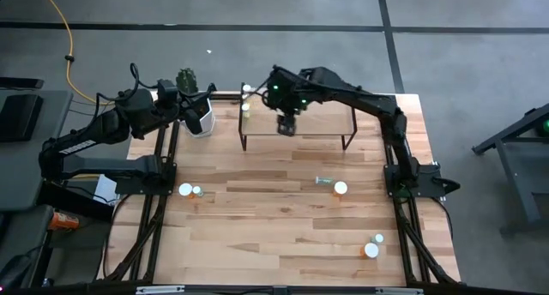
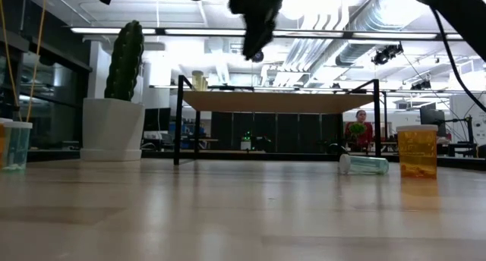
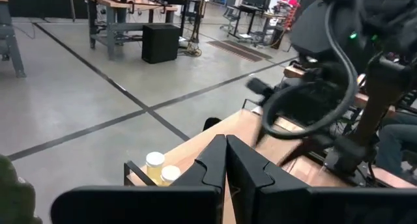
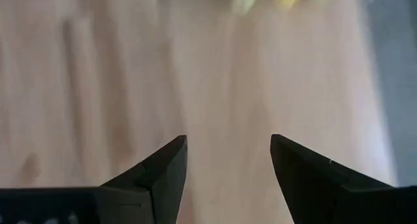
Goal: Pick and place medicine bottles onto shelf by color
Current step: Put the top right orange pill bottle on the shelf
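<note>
Pale wood shelf carries two bottles at its 9 o'clock end; right gripper hangs over it, jaws apart and empty. Nearest loose bottle – lying on its side – sits toward 5 o'clock, likely next. Left gripper waits, closed.

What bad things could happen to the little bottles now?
The right gripper hangs open and empty over the shelf, near two yellowish bottles at its left end. Swinging away low, it might knock them off.

A pale green bottle lies on its side on the table beside an upright orange bottle. It could roll when grabbed, or bump its neighbour.

The left gripper waits shut near the cactus pot.
</note>
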You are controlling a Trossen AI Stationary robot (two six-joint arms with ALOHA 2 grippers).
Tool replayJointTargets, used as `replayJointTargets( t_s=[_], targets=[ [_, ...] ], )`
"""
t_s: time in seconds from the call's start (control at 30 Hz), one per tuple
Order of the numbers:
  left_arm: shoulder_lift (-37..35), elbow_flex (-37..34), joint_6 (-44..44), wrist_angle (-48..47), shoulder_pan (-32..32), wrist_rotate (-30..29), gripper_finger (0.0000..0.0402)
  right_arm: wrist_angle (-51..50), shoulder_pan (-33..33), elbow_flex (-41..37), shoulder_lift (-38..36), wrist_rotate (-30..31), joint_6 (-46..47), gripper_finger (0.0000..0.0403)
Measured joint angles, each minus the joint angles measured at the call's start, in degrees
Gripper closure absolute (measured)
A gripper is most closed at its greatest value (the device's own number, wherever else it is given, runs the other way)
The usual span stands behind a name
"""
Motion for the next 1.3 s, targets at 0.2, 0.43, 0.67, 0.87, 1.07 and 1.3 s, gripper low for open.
replayJointTargets(
  t_s=[0.2,0.43,0.67,0.87,1.07,1.3],
  targets=[
    [0.00,0.00,0.80,-0.09,-1.26,0.67,0.0402,-7.46,2.33,-0.04,-3.19,-2.56,0.92,0.0197],
    [-1.75,-6.20,1.68,8.37,-7.46,0.43,0.0402,-6.45,4.80,-2.31,-7.82,-3.85,1.78,0.0197],
    [-6.48,-17.44,1.70,24.42,-15.76,-0.35,0.0401,13.13,5.70,-38.41,-28.87,-1.53,11.04,0.0197],
    [-7.59,-20.26,1.71,27.02,-20.52,-1.69,0.0401,30.68,9.99,-64.76,-48.32,0.60,26.76,0.0197],
    [-7.41,-20.30,3.67,27.18,-21.42,-1.77,0.0402,44.32,13.16,-75.64,-58.57,0.76,34.86,0.0197],
    [-7.42,-20.31,3.46,27.33,-21.40,-1.79,0.0401,50.81,13.62,-76.80,-60.91,0.67,34.65,0.0197]
  ],
)
